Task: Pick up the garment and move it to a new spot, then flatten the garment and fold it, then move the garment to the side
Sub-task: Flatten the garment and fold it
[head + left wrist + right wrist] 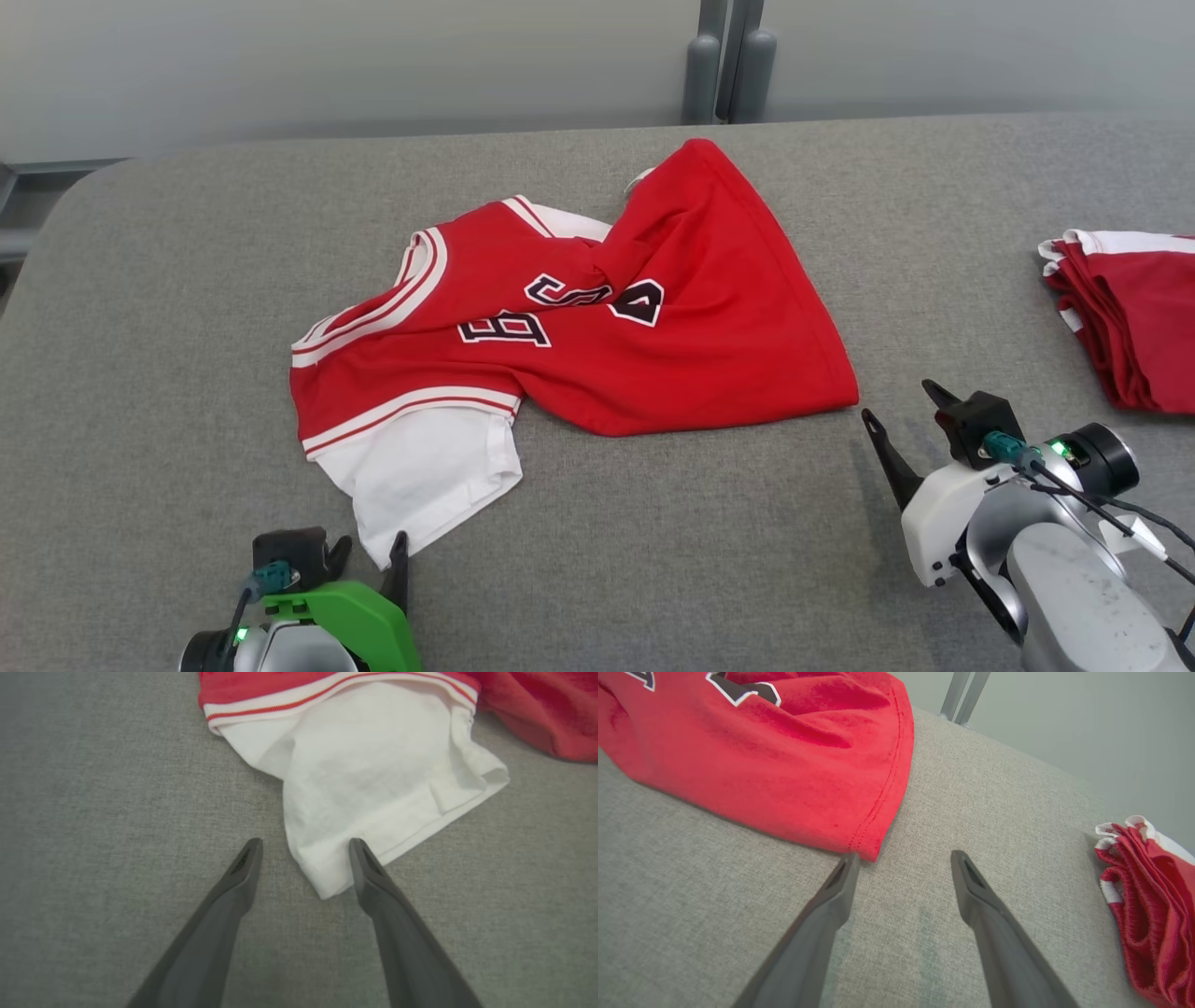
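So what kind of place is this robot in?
Probably a lab or workshop for practising clothes folding: a grey fabric-covered table, a crumpled red-and-white sports jersey on it, and a folded pile of red garments at its right edge.

A: How many garments are on the grey fabric table (653,560)?
B: One loose red jersey with white sleeves (653,345), and one pile of folded red-and-white clothes (1139,317).
A: And grippers?
B: Two: the left gripper (371,541) and the right gripper (898,399), two dark fingers (402,933) each.
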You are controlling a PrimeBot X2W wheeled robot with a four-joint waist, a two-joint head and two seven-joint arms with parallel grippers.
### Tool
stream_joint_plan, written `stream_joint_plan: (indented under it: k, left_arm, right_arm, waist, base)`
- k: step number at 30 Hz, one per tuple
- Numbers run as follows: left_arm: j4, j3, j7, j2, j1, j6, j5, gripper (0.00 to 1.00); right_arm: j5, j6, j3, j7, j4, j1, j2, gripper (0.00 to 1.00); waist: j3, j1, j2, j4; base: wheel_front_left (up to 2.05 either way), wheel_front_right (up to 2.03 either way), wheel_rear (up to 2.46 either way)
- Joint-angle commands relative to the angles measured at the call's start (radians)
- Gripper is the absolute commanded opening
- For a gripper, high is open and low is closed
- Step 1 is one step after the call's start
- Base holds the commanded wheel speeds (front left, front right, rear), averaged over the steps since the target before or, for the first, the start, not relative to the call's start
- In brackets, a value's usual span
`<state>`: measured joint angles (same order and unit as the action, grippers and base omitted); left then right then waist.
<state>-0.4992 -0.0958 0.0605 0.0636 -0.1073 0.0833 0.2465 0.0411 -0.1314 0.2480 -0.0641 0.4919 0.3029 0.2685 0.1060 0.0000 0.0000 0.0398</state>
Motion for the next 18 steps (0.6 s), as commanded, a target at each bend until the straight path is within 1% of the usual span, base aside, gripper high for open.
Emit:
stream_joint_plan:
  k: [1,2,3,4,9,18]
  left_arm:
    - [-0.005,-0.005,0.006,0.003,-0.02,0.0,0.005,0.49]
    - [-0.007,-0.008,0.003,0.003,-0.023,0.002,0.006,0.42]
    - [-0.01,-0.015,0.004,0.002,-0.024,0.004,0.007,0.29]
    - [-0.011,-0.021,0.003,0.001,-0.023,0.005,0.008,0.0]
    - [-0.014,-0.049,0.01,-0.003,-0.022,0.013,0.018,0.0]
    - [-0.008,-0.058,-0.006,0.002,-0.038,0.008,0.026,0.0]
  right_arm:
    - [0.004,0.002,0.008,-0.007,0.019,0.02,0.007,1.0]
    - [0.003,0.002,0.013,-0.007,0.034,0.029,0.008,1.0]
    - [0.003,0.002,0.02,-0.011,0.049,0.038,0.008,1.0]
    - [0.005,0.002,0.025,-0.011,0.066,0.046,0.008,1.0]
    - [0.004,0.002,0.048,-0.042,0.138,0.083,0.007,1.0]
    - [-0.016,0.002,0.109,-0.105,0.249,0.155,0.004,1.0]
  waist:
    - [0.025,0.0,0.0,0.004]
    - [0.03,0.0,0.0,0.005]
    - [0.034,0.0,0.0,0.007]
    - [0.038,0.0,0.0,0.009]
    - [0.052,0.0,0.0,0.025]
    - [0.076,0.0,0.0,0.046]
  base:
    - [0.0,0.0,0.0]
    - [0.0,0.0,0.0]
    - [0.0,0.0,0.0]
    - [0.0,0.0,0.0]
    - [0.0,0.0,0.0]
    - [0.0,0.0,0.0]
